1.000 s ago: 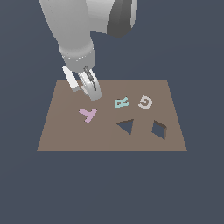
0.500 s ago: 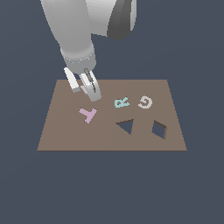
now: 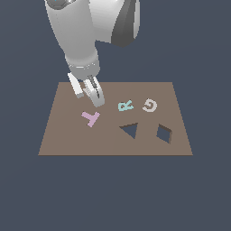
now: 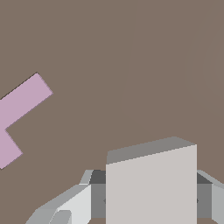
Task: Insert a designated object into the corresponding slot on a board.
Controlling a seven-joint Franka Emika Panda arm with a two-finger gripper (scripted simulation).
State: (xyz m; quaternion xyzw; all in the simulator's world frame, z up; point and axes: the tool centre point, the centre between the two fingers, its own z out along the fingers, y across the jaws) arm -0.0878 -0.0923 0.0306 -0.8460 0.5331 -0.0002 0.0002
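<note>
My gripper [image 3: 89, 99] hangs over the back left part of the brown board [image 3: 67, 135], just behind the pink Y [image 3: 91, 118]. In the wrist view the gripper [image 4: 148, 199] is shut on the designated object [image 4: 151, 183], a pale grey-white square block held between the fingers [image 4: 65, 205] above the board. In the exterior view the block is mostly hidden between the fingers. The slot [image 3: 164, 134], a diamond-turned square cut-out showing dark blue, lies near the board's front edge at the exterior view's right, well away from the gripper.
A triangular cut-out [image 3: 129, 130] lies between the Y and the slot. A teal R [image 3: 125, 106] and a whitish G [image 3: 150, 105] lie behind the cut-outs. The Y also shows in the wrist view [image 4: 19, 113]. The arm's large body rises above the board's back left.
</note>
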